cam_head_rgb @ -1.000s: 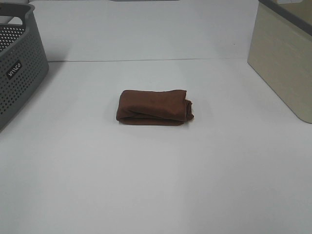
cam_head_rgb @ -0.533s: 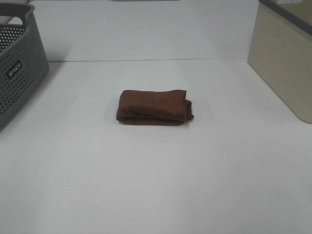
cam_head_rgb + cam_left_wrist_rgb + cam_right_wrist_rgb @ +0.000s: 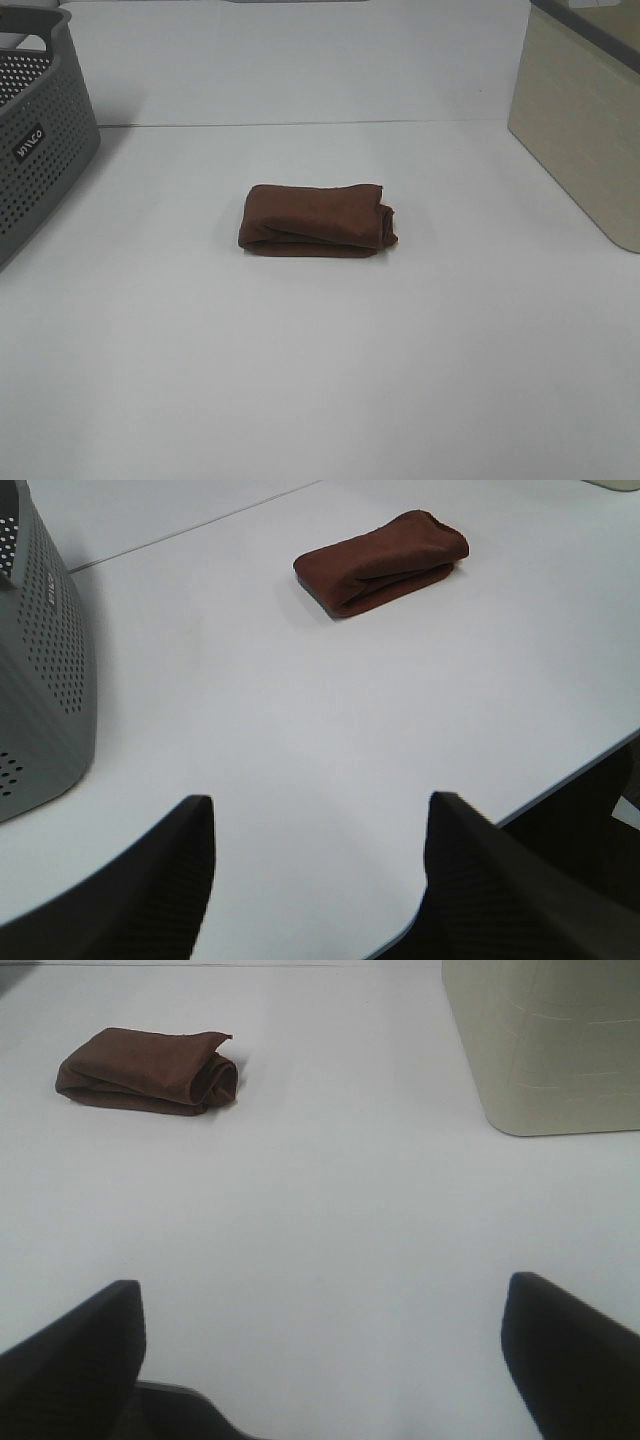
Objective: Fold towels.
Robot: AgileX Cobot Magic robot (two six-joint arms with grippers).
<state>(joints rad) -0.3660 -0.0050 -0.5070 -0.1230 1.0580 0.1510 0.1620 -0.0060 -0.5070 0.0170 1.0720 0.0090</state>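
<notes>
**Checking the fold: towel looks done, both arms parked clear**

Judging from the high view, the towel (image 3: 315,220) sits near table (image 3: 320,380) centre as a compact folded bundle, long axis running 9 to 3 o'clock. The edge toward 9 o'clock is a clean rounded fold. The end toward 3 o'clock is looser, with layers bunched and a corner sticking out. No white tag visible from any view.

My read: the fold is essentially complete, and what's left is at most a tidy-up.

How to do that well:
- Approach from the messy 3 o'clock end, not the clean fold.
- Press down flat on the stack rather than pinching one layer, or the bundle unrolls.
- Keep it clear of the grey basket (image 3: 35,130) at 10 o'clock and the beige bin (image 3: 585,130) at 2 o'clock. Both are well apart from it now.

Fingers:
- Left gripper (image 3: 320,880): jaws spread apart, nothing between them, only bare table below. Towel (image 3: 382,563) is well ahead of it and the basket (image 3: 40,680) sits off to one side.
- Right gripper (image 3: 325,1360): jaws at full spread, released, touching nothing. Towel (image 3: 148,1072) is well ahead and the bin (image 3: 545,1045) is also ahead.

Neither arm shows in the high view.
</notes>
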